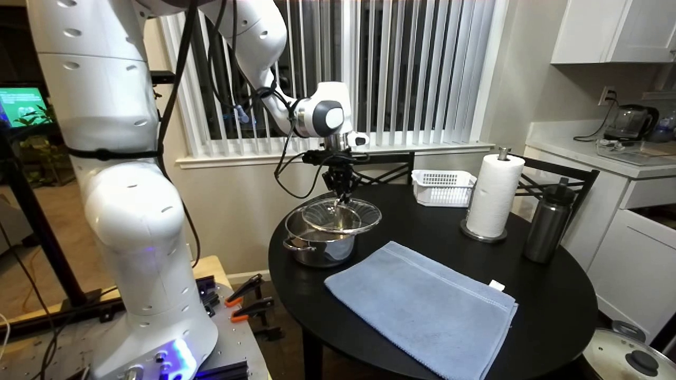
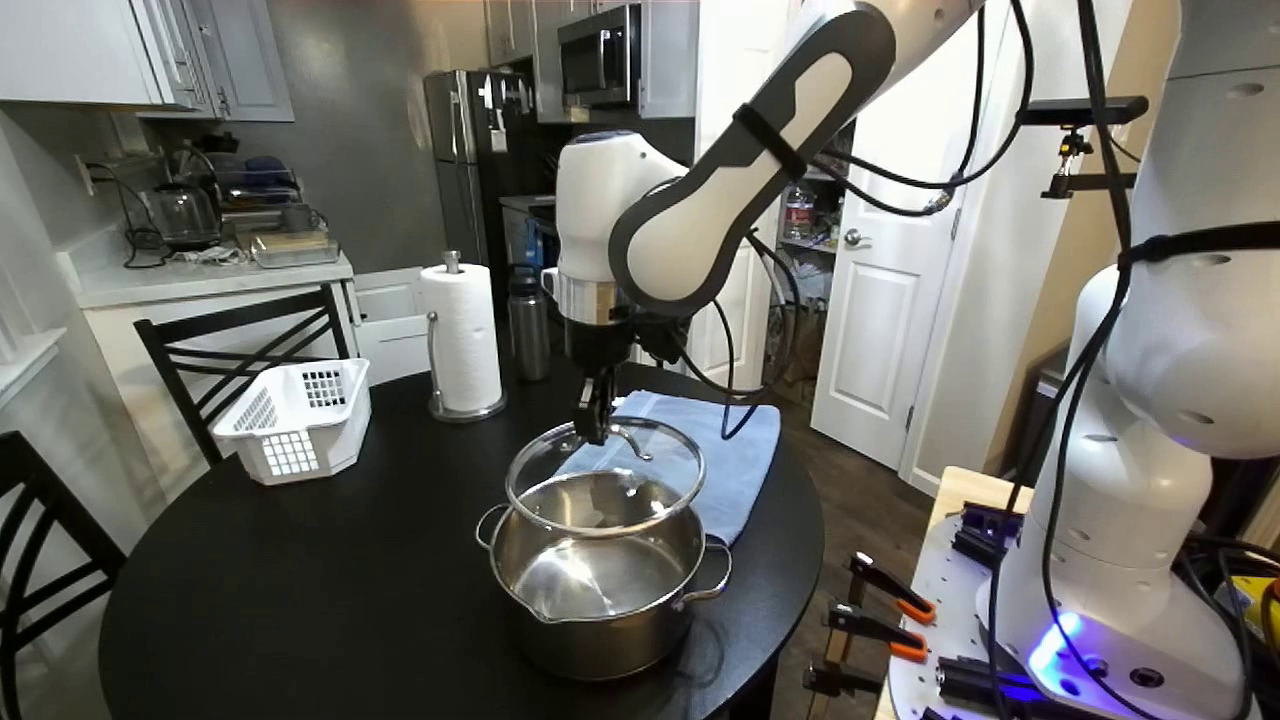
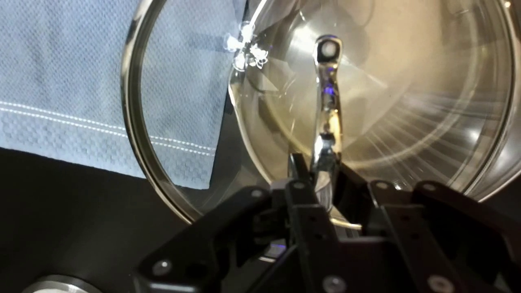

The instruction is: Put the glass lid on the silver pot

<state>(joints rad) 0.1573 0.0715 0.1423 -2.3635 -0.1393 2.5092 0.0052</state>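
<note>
Black claw [image 3: 323,174] clamped on arched metal handle [image 3: 328,97] of round clear glass lid [image 2: 610,482], off-centre above round silver steel pot [image 2: 600,642]

I had my arm [image 1: 124,211] in a home kitchen with a dining spot. Cabinets [image 2: 75,50] hung above the counter [image 2: 110,282]; a kettle [image 2: 183,215] stood near its wall edge and a clear dish [image 2: 295,250] near the edge facing the table [image 2: 320,580]. A chair [image 2: 240,314] stood between that edge and the table, which bore a towel roll [image 2: 467,335]. Past the counter's outer corner I saw a fridge [image 2: 463,200] and a microwave [image 2: 582,65]. Blinds [image 1: 417,74] hung at the window [image 1: 348,63].
</note>
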